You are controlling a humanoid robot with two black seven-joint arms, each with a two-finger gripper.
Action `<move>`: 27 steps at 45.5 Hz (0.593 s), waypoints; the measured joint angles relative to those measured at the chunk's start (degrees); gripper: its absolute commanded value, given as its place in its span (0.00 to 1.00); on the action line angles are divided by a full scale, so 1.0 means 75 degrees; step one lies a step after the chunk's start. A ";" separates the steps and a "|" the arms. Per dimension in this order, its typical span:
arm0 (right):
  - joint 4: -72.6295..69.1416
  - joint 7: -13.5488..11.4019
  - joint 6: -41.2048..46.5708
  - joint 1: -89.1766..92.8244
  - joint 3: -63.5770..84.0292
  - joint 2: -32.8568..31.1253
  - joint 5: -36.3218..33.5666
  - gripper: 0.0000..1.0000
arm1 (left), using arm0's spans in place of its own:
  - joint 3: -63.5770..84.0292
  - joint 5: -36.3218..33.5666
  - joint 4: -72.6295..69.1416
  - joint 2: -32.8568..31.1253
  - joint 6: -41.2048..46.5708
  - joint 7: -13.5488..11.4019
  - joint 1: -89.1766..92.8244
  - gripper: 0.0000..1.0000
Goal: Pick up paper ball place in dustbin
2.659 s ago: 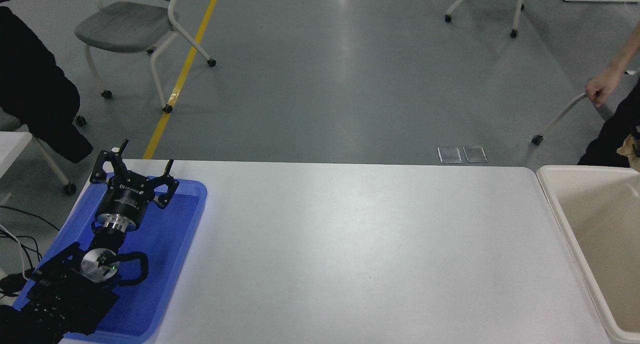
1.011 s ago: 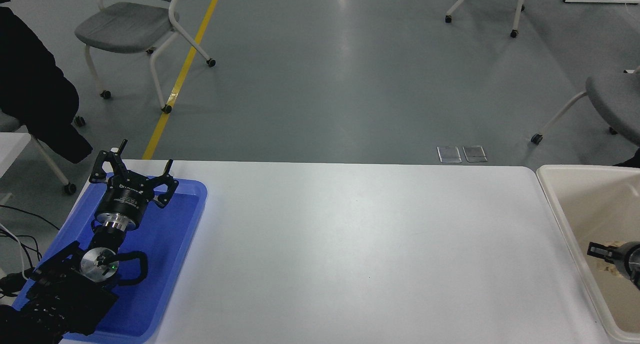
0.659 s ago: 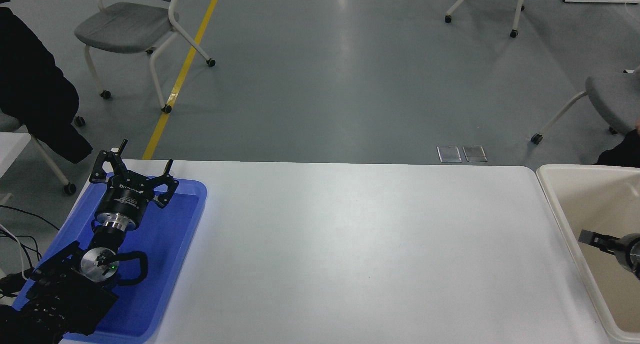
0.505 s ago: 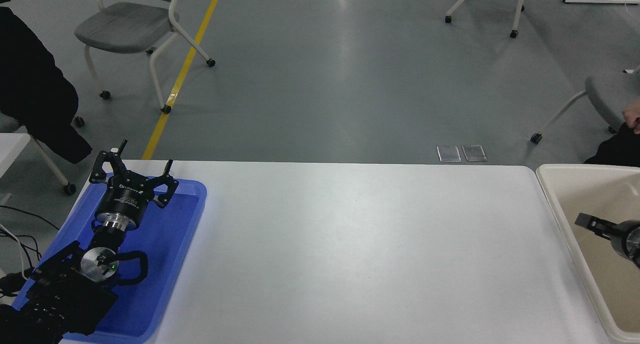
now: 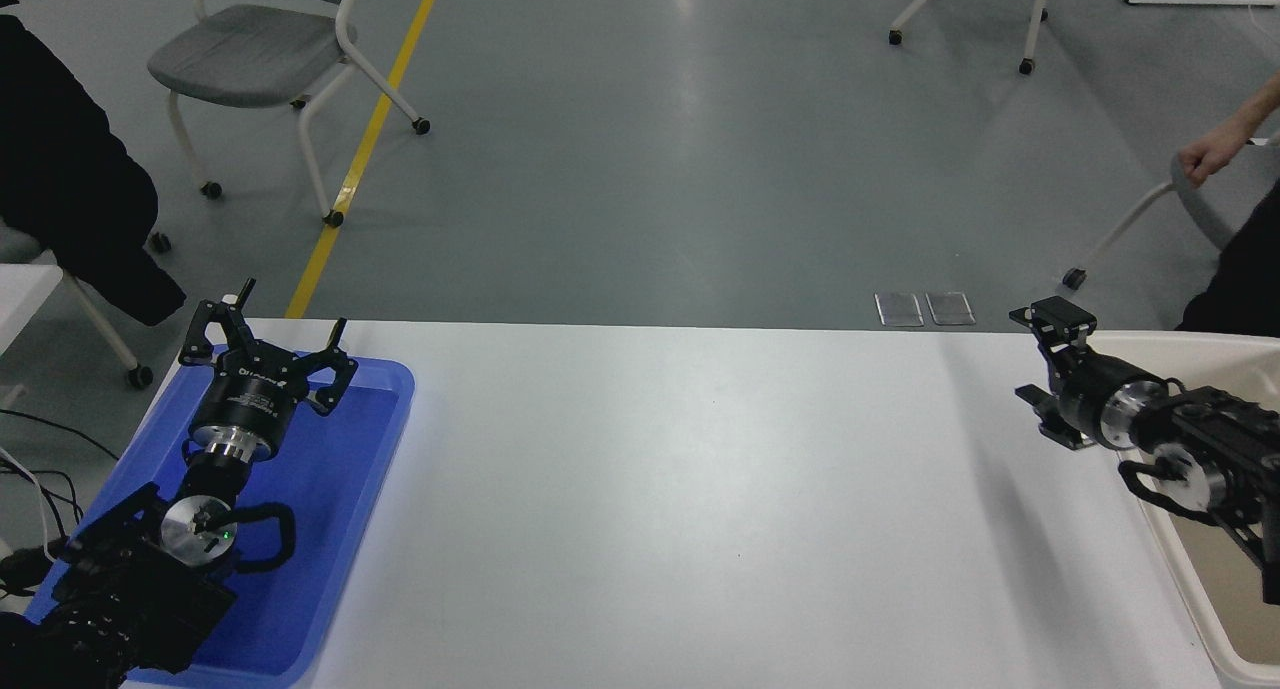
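Note:
The paper ball does not show anywhere in the head view. The cream-white dustbin (image 5: 1180, 559) stands off the table's right end, with my right arm partly covering it. My right gripper (image 5: 1036, 361) hangs over the table's right end, just left of the dustbin's far-left corner, pointing left; its fingers (image 5: 1052, 317) stand apart with nothing between them. My left gripper (image 5: 268, 331) is parked open and empty over the blue tray (image 5: 390, 419) at the lower left.
A person stands at the far right, a hand (image 5: 1200, 159) on a grey chair (image 5: 1195, 204). A dark coat (image 5: 70, 179) hangs over a chair at the far left. Another grey chair (image 5: 250, 59) stands beyond the table.
My right arm has come up out of the dustbin and swung left over the table's right end. The person's hand has returned to the chair. My left arm has not moved.

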State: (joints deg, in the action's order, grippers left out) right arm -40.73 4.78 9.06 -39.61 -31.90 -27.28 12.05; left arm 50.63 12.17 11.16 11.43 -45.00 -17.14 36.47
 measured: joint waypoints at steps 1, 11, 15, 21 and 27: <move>-0.0054 0.0002 0.0011 0.0008 -0.0079 0.0074 -0.0160 1.00 | 0.0000 0.0000 0.0000 0.0000 0.0000 0.0000 0.0000 1.00; -0.0378 0.0000 0.0509 0.0133 -0.0953 0.0920 -0.1887 1.00 | 0.0000 -0.0006 0.0000 0.0000 0.0000 0.0001 0.0000 1.00; -0.0346 0.0002 0.0708 0.0205 -0.1228 0.1188 -0.2262 1.00 | 0.0000 -0.0005 0.0000 0.0000 0.0000 0.0004 0.0001 1.00; -0.0021 -0.0006 0.1045 0.0370 -0.1554 0.1491 -0.2852 1.00 | 0.0000 -0.0006 0.0000 0.0000 0.0000 0.0006 0.0000 1.00; 0.0582 -0.0019 0.1660 0.0605 -0.1757 0.1667 -0.3308 1.00 | 0.0000 -0.0006 0.0001 0.0000 0.0000 0.0006 0.0000 1.00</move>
State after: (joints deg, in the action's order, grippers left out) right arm -36.37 4.64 21.51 -35.07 -45.08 -14.78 -12.76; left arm 50.63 12.13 11.17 11.43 -45.00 -17.10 36.47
